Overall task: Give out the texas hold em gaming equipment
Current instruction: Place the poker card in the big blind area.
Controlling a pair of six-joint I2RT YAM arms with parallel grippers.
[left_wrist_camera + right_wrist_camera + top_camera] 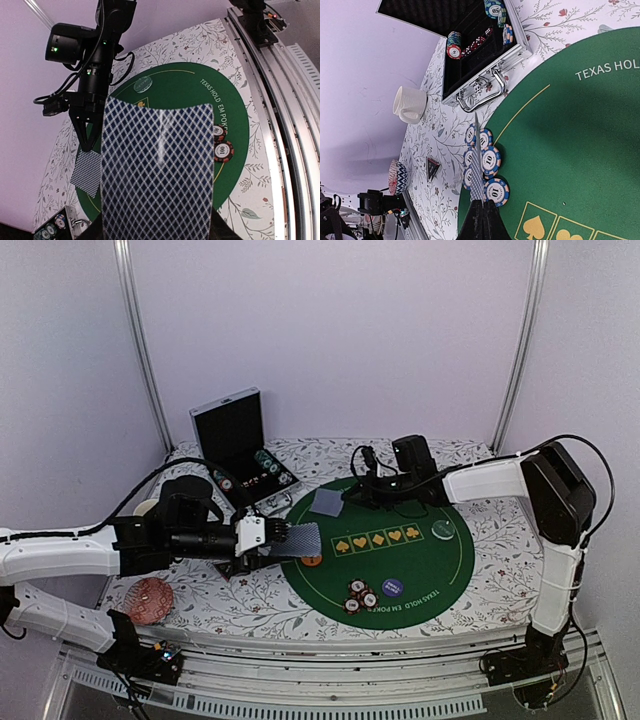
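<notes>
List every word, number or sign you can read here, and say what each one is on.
"TEXAS HOLD'EM POKER": along the green felt mat's edge.
"100": striped-edge poker chip on the mat.
"10": blue-edged poker chips at the mat's edge.
"50": chips in the aluminium case.
Yellow suit signs, a spade among them: boxes printed on the mat.
Purple button: print too small to read.

The floral desk carries a round green mat at centre. An open case sits at eleven o'clock and a mug at nine. A red disc and a black triangular marker lie at eight.
</notes>
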